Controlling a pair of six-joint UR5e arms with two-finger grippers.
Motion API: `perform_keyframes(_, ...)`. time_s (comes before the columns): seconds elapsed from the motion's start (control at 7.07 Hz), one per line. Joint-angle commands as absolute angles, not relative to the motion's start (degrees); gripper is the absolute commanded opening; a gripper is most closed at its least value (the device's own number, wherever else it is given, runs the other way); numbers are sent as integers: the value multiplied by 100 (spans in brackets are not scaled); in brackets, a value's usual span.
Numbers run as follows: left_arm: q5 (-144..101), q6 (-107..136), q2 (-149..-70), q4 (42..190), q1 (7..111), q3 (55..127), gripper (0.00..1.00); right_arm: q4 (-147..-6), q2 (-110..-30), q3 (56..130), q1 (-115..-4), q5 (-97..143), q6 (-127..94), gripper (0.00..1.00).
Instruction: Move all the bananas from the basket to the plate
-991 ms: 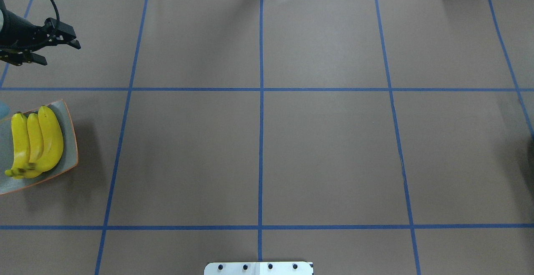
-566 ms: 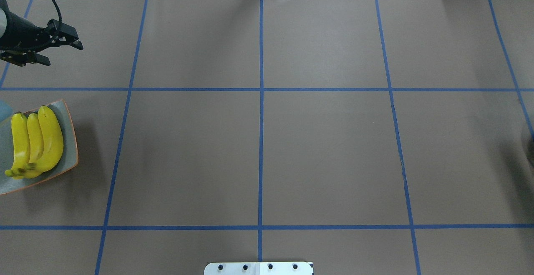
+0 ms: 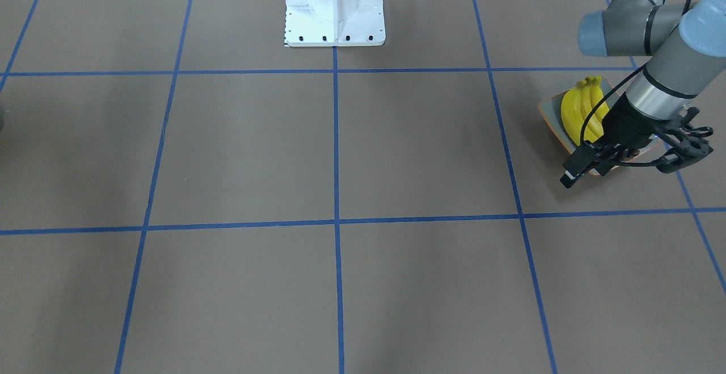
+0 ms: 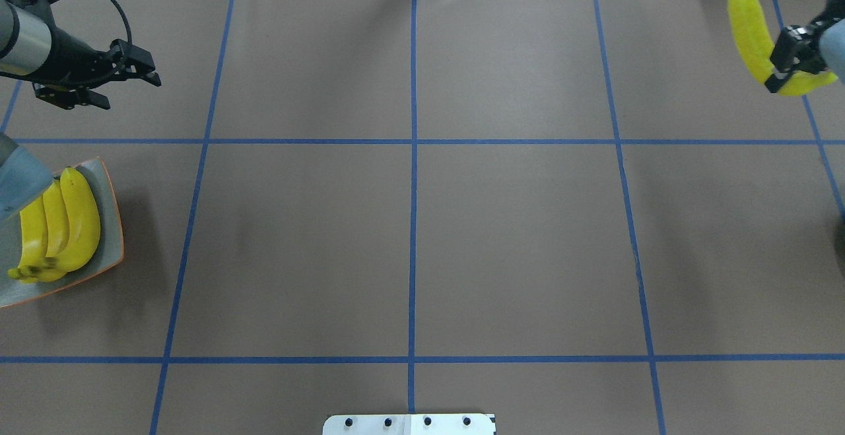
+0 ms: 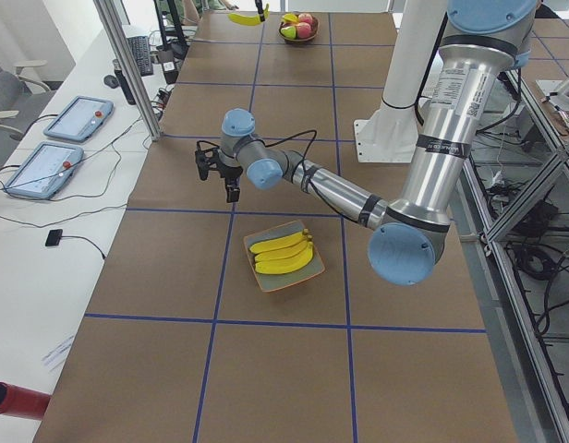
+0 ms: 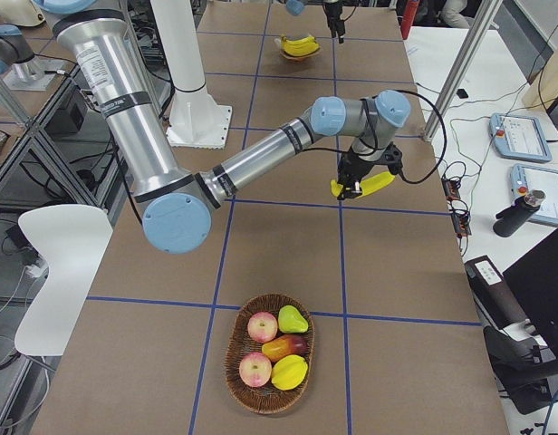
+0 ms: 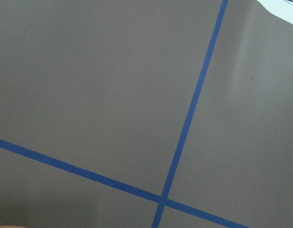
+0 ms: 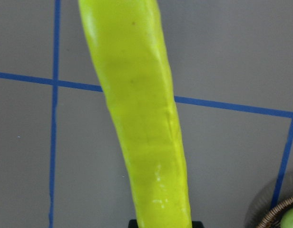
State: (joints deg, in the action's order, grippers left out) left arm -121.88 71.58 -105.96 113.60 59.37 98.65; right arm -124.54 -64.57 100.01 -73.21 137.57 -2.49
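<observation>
Overhead exterior checked first: table (image 4: 515, 243) papered brown, gridded with blue tape.

Found basket (image 6: 231, 349) at the table's right end. Counted apples (image 6: 261, 326) and other fruit inside; spotted no banana among them.

Located plate (image 4: 111, 243) against the table's left edge, roughly midway between near and far edges.

Counted three bananas (image 4: 66, 230) lying side by side on plate, touching one another.

Logged fourth banana (image 4: 749, 26) in the air near the table's far edge, toward the right end, well apart from plate. Pinched across its lower part by right gripper (image 4: 776, 59), clamped firmly on the fruit.

Noted left gripper (image 4: 133, 94) hovering near the far edge toward the left end, spread wide, holding nothing.

Judged three of four transfers done and basket cleared of bananas.

Left to do: bring fourth banana along the table's length to plate, possibly by passing it to left gripper, then release it beside the other three.
</observation>
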Motion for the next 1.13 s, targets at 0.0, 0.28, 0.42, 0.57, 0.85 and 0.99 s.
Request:
perform_keyframes(0.0,-12199,7181,-11325,11399,5539,9608,100,-12533,-5777,9993,-6569,14025,-1217,0)
perform_keyframes(0.28,-12182,8403,-12003,12210,4907,9423,100,-11564,-5581,10011,-5866,14394,-2149,0)
perform_keyframes(0.42,-12164,8820,-12023,13096,4704,9396,100,-11027,-5572,10037,-5549,14657,-2728,0)
perform_keyframes(0.57,-12164,9068,-12032,13757,4606,9387,100,-10543,-5520,10037,-5346,14939,-2986,0)
perform_keyframes(0.85,-12138,9167,-12206,14604,4317,9265,100,-10178,-5459,10185,-4994,15327,-3050,0)
perform_keyframes(0.99,-11824,9176,-12278,14868,4046,9255,100,-10030,-5354,10204,-4853,15319,-3285,0)
